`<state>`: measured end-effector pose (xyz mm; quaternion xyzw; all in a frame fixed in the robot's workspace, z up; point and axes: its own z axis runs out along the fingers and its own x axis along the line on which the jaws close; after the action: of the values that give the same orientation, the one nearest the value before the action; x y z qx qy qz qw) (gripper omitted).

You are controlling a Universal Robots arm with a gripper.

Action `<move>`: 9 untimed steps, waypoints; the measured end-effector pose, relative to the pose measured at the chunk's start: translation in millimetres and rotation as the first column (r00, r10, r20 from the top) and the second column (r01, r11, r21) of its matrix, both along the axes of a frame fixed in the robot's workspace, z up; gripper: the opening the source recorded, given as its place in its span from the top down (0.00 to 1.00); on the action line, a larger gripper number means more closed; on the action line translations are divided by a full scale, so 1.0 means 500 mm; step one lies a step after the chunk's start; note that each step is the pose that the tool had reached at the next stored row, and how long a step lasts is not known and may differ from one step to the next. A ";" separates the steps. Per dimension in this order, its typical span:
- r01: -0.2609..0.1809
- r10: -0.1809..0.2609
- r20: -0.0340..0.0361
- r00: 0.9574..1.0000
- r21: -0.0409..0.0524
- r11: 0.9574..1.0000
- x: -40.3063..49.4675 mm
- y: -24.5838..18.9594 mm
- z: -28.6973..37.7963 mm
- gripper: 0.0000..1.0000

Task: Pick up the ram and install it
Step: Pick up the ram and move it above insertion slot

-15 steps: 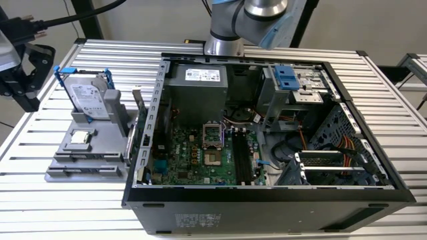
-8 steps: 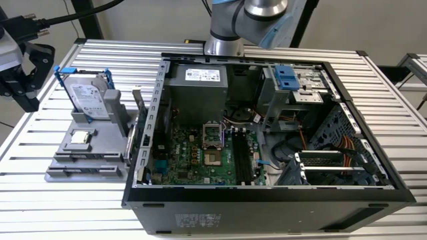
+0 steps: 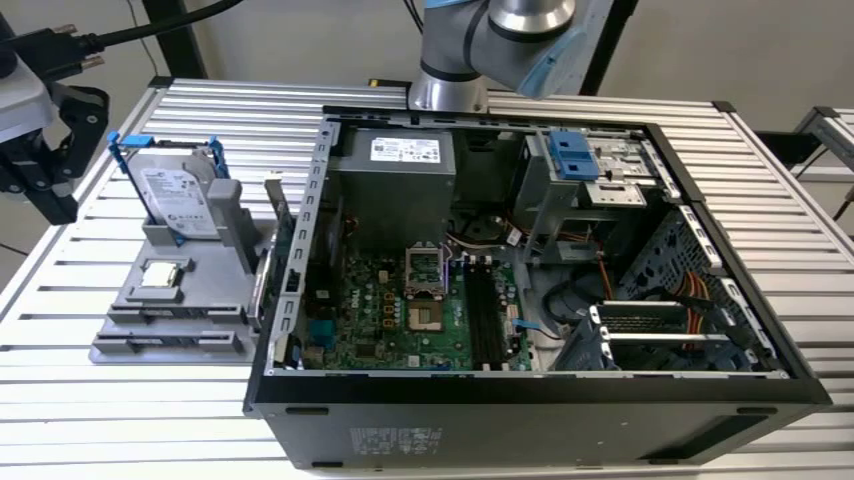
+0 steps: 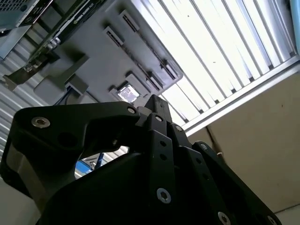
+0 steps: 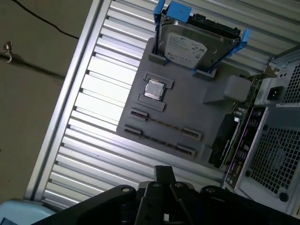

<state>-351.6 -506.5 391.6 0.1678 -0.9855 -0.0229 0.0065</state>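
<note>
The open computer case (image 3: pixel 534 425) stands closest in the exterior view, on the slatted bench (image 3: pixel 80 400). The long black motherboard slots (image 3: pixel 481 315) inside it look unfilled. Just beside the case, on the exterior view's left, sits a grey fixture (image 3: pixel 200 295) with a hard drive (image 3: pixel 174 195) upright at its far end. The arm (image 3: pixel 521 30) rises behind the case.

In the first wrist view the claw (image 5: pixel 164 172) is nearest. It looks clenched on nothing and hangs over bare bench slats just off the fixture's slotted end. The ram (image 5: pixel 161 123) appears as a thin stick on edge in one of the fixture's holders. It lies ahead of the claw, between it and the processor chip (image 5: pixel 153 89), with its long axis running across the fixture, roughly parallel to the hard drive's face.

In the second wrist view the claw's black body is closest. The fixture is beyond its tip, apart from it.
</note>
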 end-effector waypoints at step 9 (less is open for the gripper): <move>-0.061 0.061 0.000 0.998 0.000 0.998 0.000 0.0000 0.000 1.00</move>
<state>-351.6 -506.5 391.7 0.1978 -0.9799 -0.0227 0.0072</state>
